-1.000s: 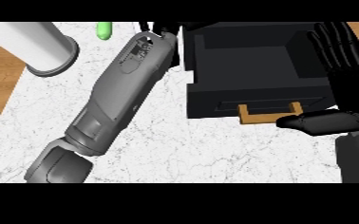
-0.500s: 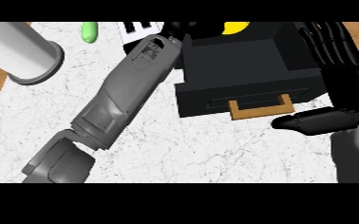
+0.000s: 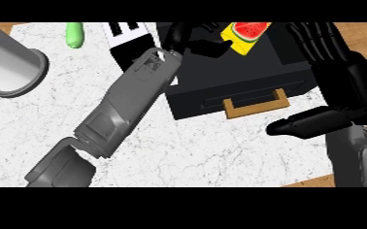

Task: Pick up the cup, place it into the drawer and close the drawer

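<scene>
Grey cylinder (image 3: 18, 70) parked at the far left edge of the marbled tabletop (image 3: 215, 150), standing free, nowhere near either hand. Green oblong thing (image 3: 74, 34) just right of it near the top. Further right, left hand (image 3: 192, 38) reaching over the black drawer unit (image 3: 237, 85), fingers (image 3: 206, 46) curled, something visibly in them. Watermelon-print cup held in those fingers. Wooden drawer handle (image 3: 256, 106) facing front; can't tell if the drawer is open. Far right, right hand (image 3: 326, 94) with fingers spread wide, thumb below the unit's corner, gripping nothing. Main risk: forearm possibly clipping the unit swinging back.
</scene>
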